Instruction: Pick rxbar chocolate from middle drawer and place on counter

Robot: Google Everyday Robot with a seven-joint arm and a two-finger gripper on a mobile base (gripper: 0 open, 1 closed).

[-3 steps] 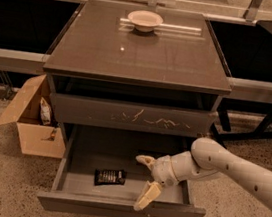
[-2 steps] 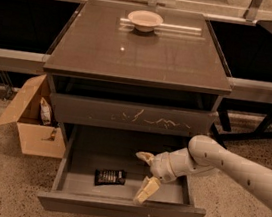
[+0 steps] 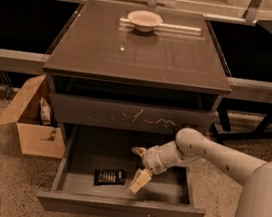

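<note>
The large glossy dark grey-brown counter [image 3: 143,56] forming the cabinet top is bare except for a pale round bowl [image 3: 145,20] set near its far edge. Below the counter's near edge, a drawer front with pale scratch marks [image 3: 135,116] is shut. Under that, the wide shallow dark grey middle drawer [image 3: 122,208] is pulled out well past the same edge. A brown cardboard box [image 3: 29,128] is seen on the floor beside the cabinet. The white arm [image 3: 210,154] is reached into the drawer from the side opposite the box. Over the last second the pale two-finger gripper [image 3: 134,171] has been carried sideways across the drawer. It is now held just beside the small flat black rxbar chocolate [image 3: 109,177] without touching it. Its fingers are spread wide, with nothing between them. The bar has not been moved and lies flat on the drawer floor, near the front panel. The approach is judged nearly complete; the jaws are yet to be brought over the bar and closed.
</note>
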